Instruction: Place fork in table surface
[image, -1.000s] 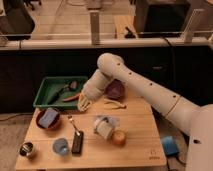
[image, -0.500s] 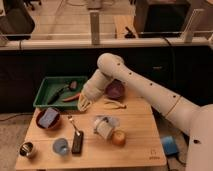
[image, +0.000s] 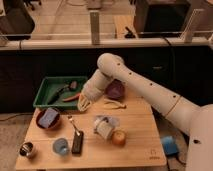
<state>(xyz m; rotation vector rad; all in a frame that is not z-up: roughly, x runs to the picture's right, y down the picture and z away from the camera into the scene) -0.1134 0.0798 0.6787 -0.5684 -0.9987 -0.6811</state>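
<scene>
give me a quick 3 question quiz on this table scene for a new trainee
1. True or false: the pincer hangs over the right edge of the green tray.
2. Which thing lies just left of the top of the black remote? A) purple bowl B) fork C) orange cup
3. Fill in: the blue sponge sits in the ___ bowl at the table surface's left side.

Key:
1. True; it is shut.
2. B, the fork lies on the wood; the purple bowl and orange cup sit farther right.
3. Red: the blue sponge fills the red bowl.
</scene>
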